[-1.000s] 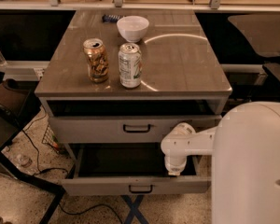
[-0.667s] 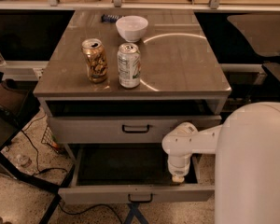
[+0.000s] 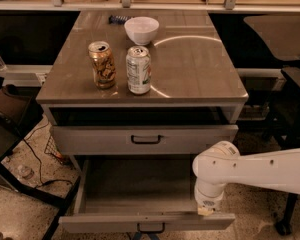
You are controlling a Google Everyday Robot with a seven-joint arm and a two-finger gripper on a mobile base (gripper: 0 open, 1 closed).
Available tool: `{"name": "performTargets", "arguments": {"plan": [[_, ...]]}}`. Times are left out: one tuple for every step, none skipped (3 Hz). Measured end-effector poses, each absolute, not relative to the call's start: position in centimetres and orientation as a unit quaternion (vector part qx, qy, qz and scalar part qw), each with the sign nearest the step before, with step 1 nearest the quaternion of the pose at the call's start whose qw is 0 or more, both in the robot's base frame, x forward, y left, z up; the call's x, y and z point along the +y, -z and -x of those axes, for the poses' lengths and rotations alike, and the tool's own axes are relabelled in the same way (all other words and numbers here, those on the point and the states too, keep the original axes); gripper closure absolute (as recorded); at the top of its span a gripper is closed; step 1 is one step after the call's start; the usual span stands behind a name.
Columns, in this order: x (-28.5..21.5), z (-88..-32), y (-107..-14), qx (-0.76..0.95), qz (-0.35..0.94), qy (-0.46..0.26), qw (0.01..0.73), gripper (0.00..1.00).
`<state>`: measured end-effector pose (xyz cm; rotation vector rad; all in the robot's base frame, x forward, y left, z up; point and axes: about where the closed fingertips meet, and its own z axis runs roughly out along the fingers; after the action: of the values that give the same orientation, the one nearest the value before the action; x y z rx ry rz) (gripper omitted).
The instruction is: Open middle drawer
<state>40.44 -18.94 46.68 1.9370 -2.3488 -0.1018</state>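
Observation:
The middle drawer (image 3: 140, 186) is a pale grey, shallow tray pulled far out toward me, with nothing visible inside. Its flat front (image 3: 110, 223) lies along the bottom of the camera view, and the small black bar handle (image 3: 151, 229) sits low at its centre. My gripper (image 3: 206, 211) points down at the right end of that front, behind the top edge. The white arm (image 3: 260, 171) reaches it from the right. Above, the uppermost drawer (image 3: 90, 140) is shut, its black handle (image 3: 146, 139) showing. The lowest drawer is hidden.
On the cabinet top (image 3: 200, 69) stand a gold can (image 3: 102, 64), a white-and-green can (image 3: 139, 70) and a white bowl (image 3: 141, 30). A dark chair (image 3: 10, 124) and cables (image 3: 32, 159) are on the left. A black stand (image 3: 290, 134) is on the right.
The middle drawer has slid further out toward me. The gripper and the arm's wrist have come forward with the drawer's front.

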Motion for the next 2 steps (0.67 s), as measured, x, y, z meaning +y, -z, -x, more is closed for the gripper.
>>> {"name": "performTargets", "arguments": {"plan": [[-18.91,-40.46,-46.65,-0.770,-0.635,0.034,0.048,1.00],[-18.33,-41.25,-46.35,-0.770,-0.637,0.015,0.048,1.00]]}}
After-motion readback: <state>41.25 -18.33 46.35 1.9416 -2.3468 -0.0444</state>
